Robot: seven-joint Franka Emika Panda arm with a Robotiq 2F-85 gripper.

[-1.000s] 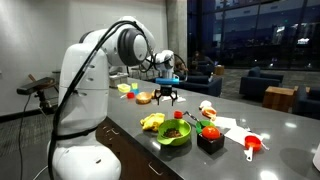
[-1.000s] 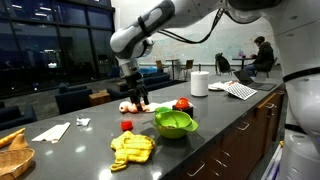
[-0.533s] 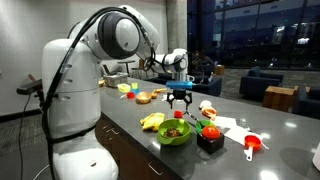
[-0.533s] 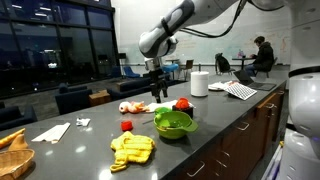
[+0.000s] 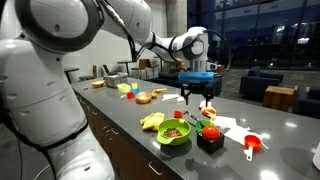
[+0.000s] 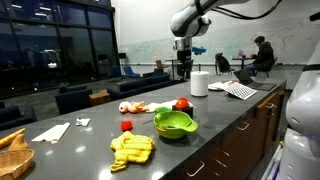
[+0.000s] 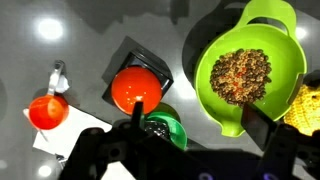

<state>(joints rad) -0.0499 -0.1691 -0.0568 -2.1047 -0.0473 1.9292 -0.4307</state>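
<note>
Red round object, seated on a black square block, stands near the front edge of the dark grey counter. It is just beside a lime-green plastic bowl of brown grain-like filling and near a red measuring cup lying on a white paper sheet. Robotiq gripper hangs well above this group and touches nothing; its jaws stand wide apart and empty, as the wrist view confirms. A small dark green cup sits just beside the black square block, partly hidden by the gripper. Risks, as judged from this position: the items are packed close, so a descent with jaws this wide could set one side down on the lime-green plastic bowl's rim and tip its loose filling onto the counter. A descent off-centre over the red round object could push it off the block, or shove block and object together toward the front edge, where a fall is conceivable. The red object looks smooth and glossy, so a pinch on its rounded side may slip. The dark green cup looks light and could be knocked over by a low pass. The measuring cup's handle, if caught, could drag the paper with it. A yellow item beyond the lime-green bowl is a crumpled cloth.
</note>
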